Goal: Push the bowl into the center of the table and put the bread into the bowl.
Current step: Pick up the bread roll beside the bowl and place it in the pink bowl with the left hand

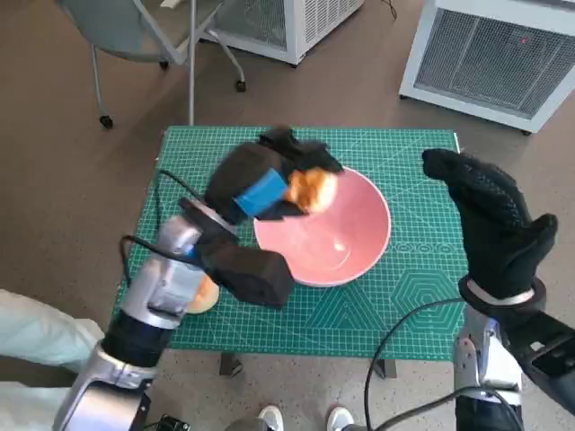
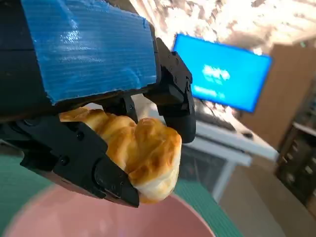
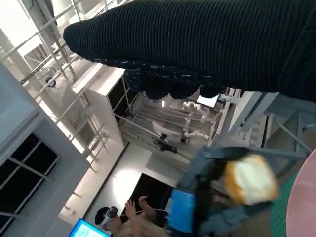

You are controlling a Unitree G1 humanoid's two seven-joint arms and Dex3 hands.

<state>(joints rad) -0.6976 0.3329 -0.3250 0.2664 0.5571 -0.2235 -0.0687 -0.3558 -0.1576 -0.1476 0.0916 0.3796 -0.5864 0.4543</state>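
Note:
A pink bowl sits on the green mat near the table's middle, slightly right. My left hand holds a golden piece of bread above the bowl's far-left rim. The left wrist view shows the bread gripped between the black fingers, with the bowl just under it. My right hand is raised off the table to the right of the bowl, fingers spread, holding nothing. In the right wrist view the glove spans the frame, and the bread shows blurred in the left hand.
The green cutting mat covers the small table. Something round and pale orange lies on the mat under my left forearm. A chair and white units stand on the floor beyond the table. A person sits in the background.

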